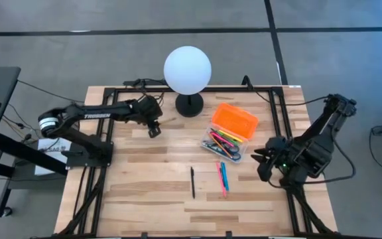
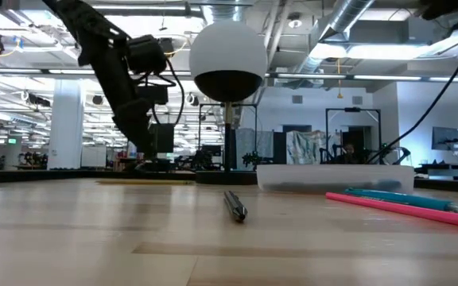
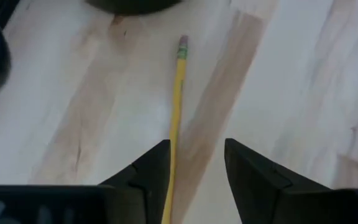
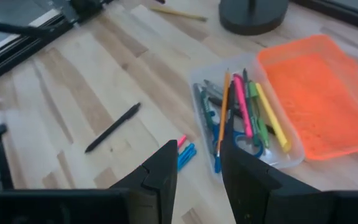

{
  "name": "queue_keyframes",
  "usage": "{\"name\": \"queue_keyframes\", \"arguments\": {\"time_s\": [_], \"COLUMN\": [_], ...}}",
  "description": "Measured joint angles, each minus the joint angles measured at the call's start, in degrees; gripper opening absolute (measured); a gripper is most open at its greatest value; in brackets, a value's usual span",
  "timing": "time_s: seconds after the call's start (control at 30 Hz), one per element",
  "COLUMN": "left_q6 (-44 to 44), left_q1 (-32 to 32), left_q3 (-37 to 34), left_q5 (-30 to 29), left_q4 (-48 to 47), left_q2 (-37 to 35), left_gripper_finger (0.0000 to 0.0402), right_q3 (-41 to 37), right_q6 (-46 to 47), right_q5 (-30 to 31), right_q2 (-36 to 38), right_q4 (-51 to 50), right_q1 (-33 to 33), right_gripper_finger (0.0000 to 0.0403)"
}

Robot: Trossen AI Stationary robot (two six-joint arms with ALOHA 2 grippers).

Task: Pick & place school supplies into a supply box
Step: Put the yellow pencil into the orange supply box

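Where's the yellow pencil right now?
The yellow pencil lies flat on the table just ahead of the open left gripper, near the lamp base.

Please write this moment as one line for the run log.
left pincer: open over yellow pencil | right pincer: open, waiting near supply box | black pen: on table

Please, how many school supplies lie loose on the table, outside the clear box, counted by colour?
Black pen: 1
Pink marker: 1
Blue markers: 2
Yellow pencil: 1
Total: 5
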State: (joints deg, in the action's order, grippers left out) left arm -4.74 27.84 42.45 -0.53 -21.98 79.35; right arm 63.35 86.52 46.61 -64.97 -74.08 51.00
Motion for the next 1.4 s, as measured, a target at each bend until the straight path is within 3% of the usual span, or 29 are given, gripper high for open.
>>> {"name": "queue_keyframes", "arguments": {"time_s": [0.43,0.87,1.03,1.2,1.4], "left_q6": [-8.24,-10.07,-7.98,-3.99,-0.33], "left_q1": [8.27,8.90,7.62,4.55,-1.39], "left_q3": [0.37,0.84,1.02,1.17,1.03], "left_q5": [2.51,9.75,5.32,1.61,-1.04], "left_q4": [10.60,5.30,1.58,-3.79,-5.94], "left_q2": [11.98,13.55,13.38,13.22,13.26], "left_gripper_finger": [0.0165,0.0165,0.0164,0.0133,0.0047], "right_q3": [-0.02,-0.02,-0.02,-0.02,-0.02], "right_q6": [-0.13,-0.04,-0.03,-0.03,-0.34], "right_q5": [-0.22,-0.37,-1.92,-4.00,-4.89], "right_q2": [-0.02,-3.06,-5.43,-7.51,-7.89], "right_q4": [4.90,7.08,7.06,7.08,7.11], "right_q1": [-2.83,-2.27,-2.27,-2.27,-1.76], "right_gripper_finger": [0.0113,0.0113,0.0113,0.0113,0.0113]}}
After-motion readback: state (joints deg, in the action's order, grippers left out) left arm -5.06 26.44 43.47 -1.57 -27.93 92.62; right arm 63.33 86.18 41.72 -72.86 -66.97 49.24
